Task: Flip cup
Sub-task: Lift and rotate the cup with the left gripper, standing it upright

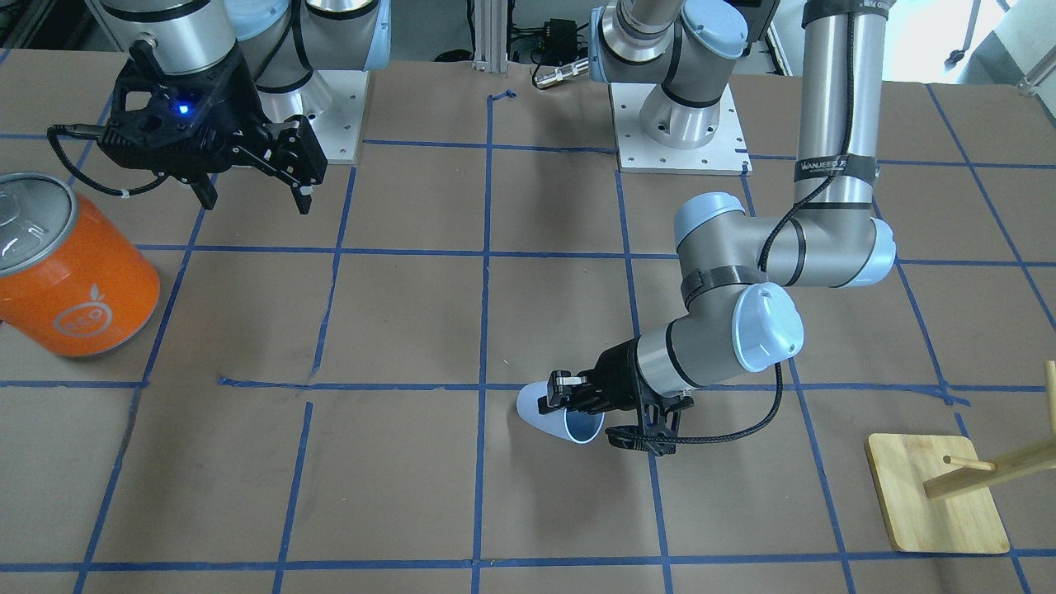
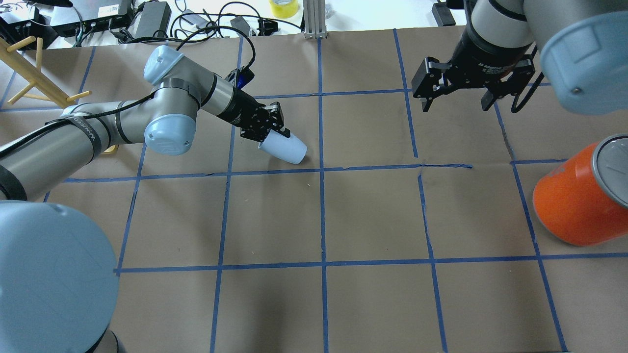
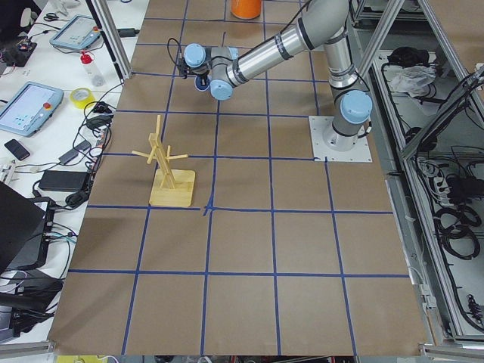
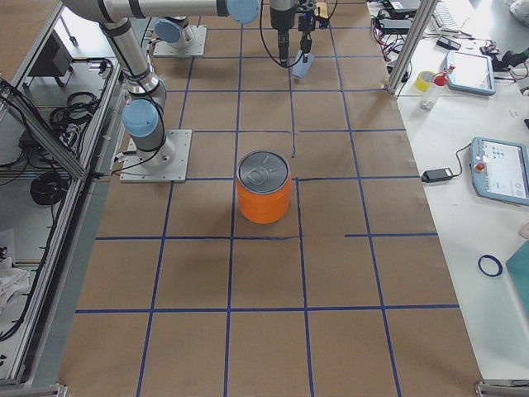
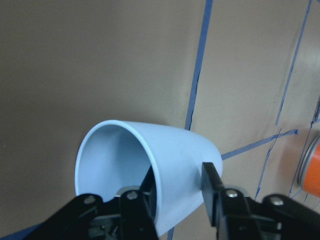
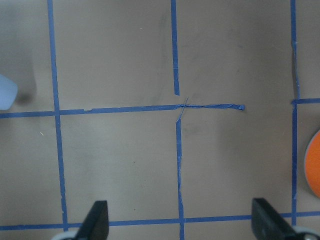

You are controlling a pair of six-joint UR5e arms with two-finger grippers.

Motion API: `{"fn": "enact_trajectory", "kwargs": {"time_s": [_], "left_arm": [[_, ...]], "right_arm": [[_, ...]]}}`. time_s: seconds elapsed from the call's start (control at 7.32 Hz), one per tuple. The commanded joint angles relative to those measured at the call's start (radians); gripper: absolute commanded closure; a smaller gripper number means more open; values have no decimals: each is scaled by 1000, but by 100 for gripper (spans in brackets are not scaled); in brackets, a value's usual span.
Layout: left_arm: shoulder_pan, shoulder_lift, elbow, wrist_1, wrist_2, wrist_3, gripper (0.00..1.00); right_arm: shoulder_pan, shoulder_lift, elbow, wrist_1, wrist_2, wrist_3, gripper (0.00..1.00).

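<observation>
Cut by frame edge: orange can point(image 1: 78, 280), rack point(image 1: 924, 503); cup point(image 1: 535, 411) partly hidden behind left gripper point(image 1: 554, 394).

Brown-papered table point(image 1: 396, 313), blue tape grid point(image 1: 484, 330); white side bench point(image 3: 47, 69) holding tablets point(image 3: 26, 108).

The cup point(image 5: 170, 165) looked like smooth plastic, pale blue-white with a soft satin sheen and no texture at all. The bench point(image 1: 396, 322) was covered in matt brown paper, a bit creased, with blue tape point(image 1: 484, 322) lines that were frayed in spots. At the left edge of the front view, the orange can point(image 1: 78, 280) had a glossy body and a brushed silver metal lid point(image 1: 29, 219). The left jaws and right jaws were matt black, plastic by the look of it. The left arm point(image 1: 833, 99) was dull grey metal with a shiny pale-blue cap point(image 1: 767, 326). The stand point(image 1: 932, 495) at lower right was pale, smooth wood.
</observation>
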Motion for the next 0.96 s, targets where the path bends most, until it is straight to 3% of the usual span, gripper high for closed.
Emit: {"fn": "enact_trajectory", "kwargs": {"time_s": [0.0, 0.14, 0.41, 0.82], "left_arm": [[-19, 51, 34, -5, 244, -23, 100], [-20, 72, 48, -5, 402, -28, 100], [-5, 55, 62, 15, 582, -13, 100], [3, -14, 97, 165, 740, -17, 100]], "right_arm": [[-2, 0, 0, -1, -1, -1, 0], [-2, 0, 0, -9, -1, -1, 0], [-2, 0, 0, -11, -2, -6, 0], [-2, 0, 0, -11, -4, -7, 0]]}}
